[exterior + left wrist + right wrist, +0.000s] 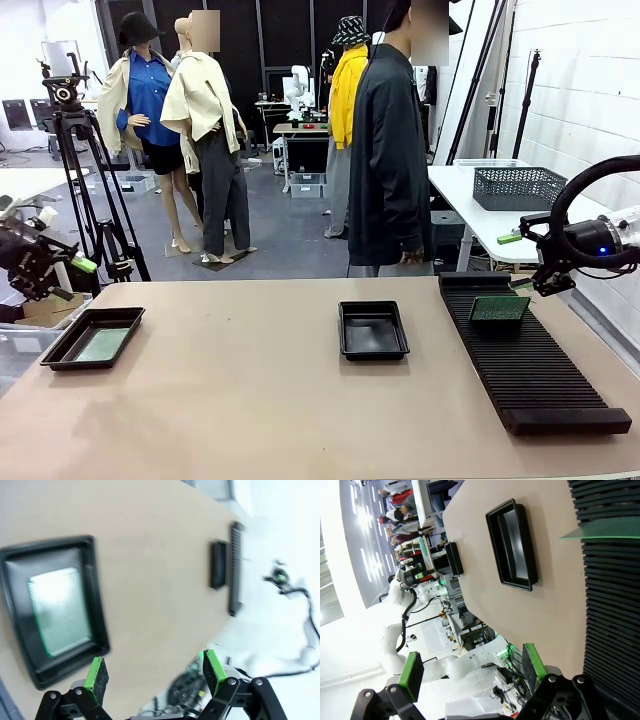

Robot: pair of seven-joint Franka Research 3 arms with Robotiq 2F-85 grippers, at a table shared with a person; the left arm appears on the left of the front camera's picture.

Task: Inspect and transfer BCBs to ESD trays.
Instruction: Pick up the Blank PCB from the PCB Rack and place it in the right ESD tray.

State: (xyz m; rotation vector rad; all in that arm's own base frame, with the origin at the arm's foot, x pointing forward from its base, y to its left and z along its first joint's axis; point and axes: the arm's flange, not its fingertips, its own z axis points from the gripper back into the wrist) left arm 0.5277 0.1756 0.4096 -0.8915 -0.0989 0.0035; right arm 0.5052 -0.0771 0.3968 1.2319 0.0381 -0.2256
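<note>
L gripper [152, 671] apart | R gripper [470, 667] apart | BCB [60, 610] in L tray [98, 605] (lying flat)

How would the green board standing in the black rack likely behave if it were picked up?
The board looks thin and flat, so it is probably stiff and light. It stands on edge in the rack, so a sideways nudge might tip it; a straight upward lift seems safer.
</note>
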